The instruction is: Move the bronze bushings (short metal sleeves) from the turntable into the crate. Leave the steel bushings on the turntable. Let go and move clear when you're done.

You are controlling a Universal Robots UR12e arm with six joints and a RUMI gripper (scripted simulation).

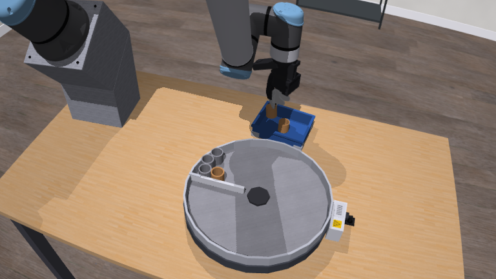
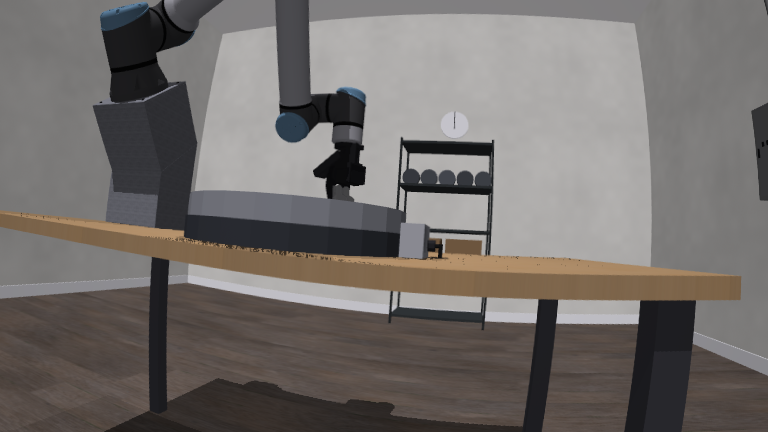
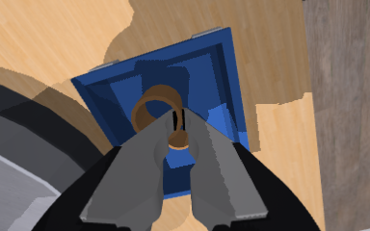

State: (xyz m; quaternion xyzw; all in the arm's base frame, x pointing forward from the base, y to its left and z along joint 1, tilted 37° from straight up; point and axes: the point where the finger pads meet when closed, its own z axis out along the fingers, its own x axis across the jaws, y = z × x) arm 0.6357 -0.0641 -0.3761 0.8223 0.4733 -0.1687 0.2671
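My gripper (image 1: pixel 274 101) is shut on a bronze bushing (image 1: pixel 270 111) and holds it upright just inside the far left part of the blue crate (image 1: pixel 298 124). In the wrist view the fingers pinch the wall of that bushing (image 3: pixel 155 112) above the crate (image 3: pixel 212 91). A second bronze bushing (image 1: pixel 283 124) stands on the crate floor and also shows in the wrist view (image 3: pixel 178 141). On the turntable (image 1: pixel 258 203) one bronze bushing (image 1: pixel 217 172) sits beside three steel bushings (image 1: pixel 208 161) behind a grey divider bar (image 1: pixel 217 183).
The turntable's raised rim lies close to the crate's near edge. A white control box (image 1: pixel 337 221) sits on its right side. The grey robot pedestal (image 1: pixel 95 75) stands at the table's far left. A shelf (image 2: pixel 444 223) stands behind the table.
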